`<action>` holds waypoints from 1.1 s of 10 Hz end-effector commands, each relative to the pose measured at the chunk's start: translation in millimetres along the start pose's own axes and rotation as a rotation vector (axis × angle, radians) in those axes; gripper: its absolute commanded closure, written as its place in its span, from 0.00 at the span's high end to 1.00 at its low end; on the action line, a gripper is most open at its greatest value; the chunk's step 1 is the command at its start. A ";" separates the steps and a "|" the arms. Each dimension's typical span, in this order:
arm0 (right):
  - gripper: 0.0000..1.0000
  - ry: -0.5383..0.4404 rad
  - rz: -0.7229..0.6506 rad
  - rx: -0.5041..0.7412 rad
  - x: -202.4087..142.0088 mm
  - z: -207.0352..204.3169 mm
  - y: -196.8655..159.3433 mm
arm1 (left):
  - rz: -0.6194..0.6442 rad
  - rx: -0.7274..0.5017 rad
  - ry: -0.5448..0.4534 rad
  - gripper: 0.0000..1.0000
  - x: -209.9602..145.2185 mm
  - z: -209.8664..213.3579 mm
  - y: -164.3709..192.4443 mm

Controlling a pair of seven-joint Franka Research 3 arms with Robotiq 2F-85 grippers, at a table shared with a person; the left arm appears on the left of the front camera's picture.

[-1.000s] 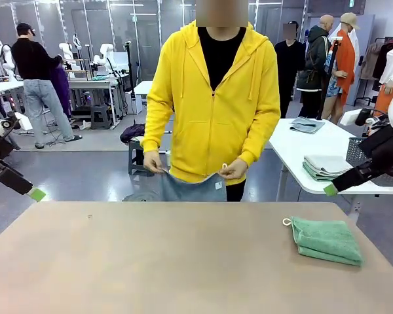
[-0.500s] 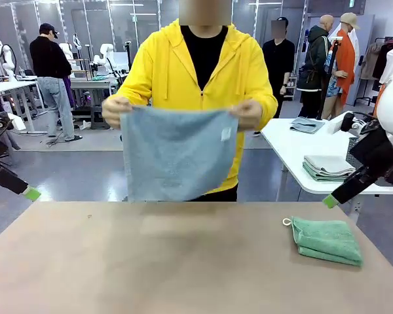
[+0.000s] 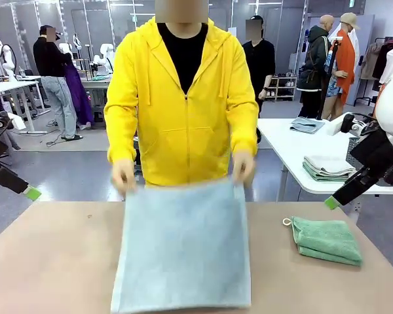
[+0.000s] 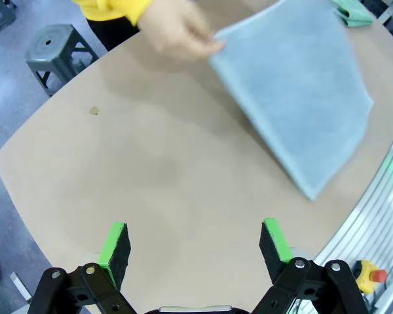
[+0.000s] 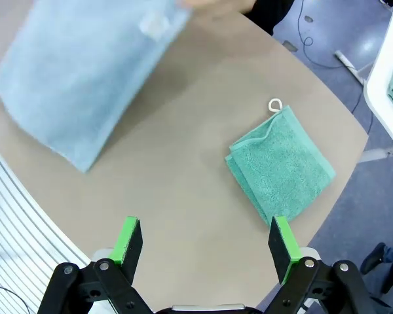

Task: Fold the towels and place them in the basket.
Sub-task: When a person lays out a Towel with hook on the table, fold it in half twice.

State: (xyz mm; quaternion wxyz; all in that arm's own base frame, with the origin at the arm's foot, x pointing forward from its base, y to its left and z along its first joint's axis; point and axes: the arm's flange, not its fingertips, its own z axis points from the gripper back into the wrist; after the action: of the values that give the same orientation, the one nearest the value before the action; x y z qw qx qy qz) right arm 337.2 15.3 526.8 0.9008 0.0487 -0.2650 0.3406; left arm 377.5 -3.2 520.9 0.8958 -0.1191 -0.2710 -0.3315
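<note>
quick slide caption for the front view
Person in a yellow hoodie lays a grey-blue towel flat on the table, beside a folded mint green towel.

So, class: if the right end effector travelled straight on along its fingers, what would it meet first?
Probably the bare beige tabletop, in the gap between the pale grey-blue terry towel and the folded mint green terry towel; depth is hard to judge.

A person in a yellow zip hoodie (image 3: 183, 118) stands behind the tan table (image 3: 52, 261), a grey stool (image 4: 56, 49) sits on the floor beside it, and a white side table (image 3: 288, 147) to the right carries a stack of folded cloths (image 3: 327, 167).
</note>
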 end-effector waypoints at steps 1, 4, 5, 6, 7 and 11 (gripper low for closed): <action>0.97 -0.016 -0.014 0.003 1.4 -0.6 -2.3 | -0.005 -0.001 0.005 1.00 -0.5 -0.3 0.1; 0.97 -0.016 -0.014 0.003 1.4 -0.6 -2.3 | -0.005 -0.001 0.005 1.00 -0.5 -0.3 0.1; 0.97 -0.016 -0.014 0.003 1.4 -0.6 -2.3 | -0.005 -0.001 0.005 1.00 -0.5 -0.3 0.1; 0.97 -0.016 -0.014 0.003 1.4 -0.6 -2.3 | -0.005 -0.001 0.005 1.00 -0.5 -0.3 0.1; 0.97 -0.016 -0.014 0.003 1.4 -0.6 -2.3 | -0.005 -0.001 0.005 1.00 -0.5 -0.3 0.1; 0.97 -0.016 -0.014 0.003 1.4 -0.6 -2.3 | -0.005 -0.001 0.005 1.00 -0.5 -0.3 0.1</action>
State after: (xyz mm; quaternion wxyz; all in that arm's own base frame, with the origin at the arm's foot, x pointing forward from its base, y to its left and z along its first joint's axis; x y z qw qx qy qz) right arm 337.2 15.3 526.8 0.9008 0.0488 -0.2651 0.3405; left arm 377.4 -3.2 520.9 0.8958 -0.1190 -0.2710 -0.3314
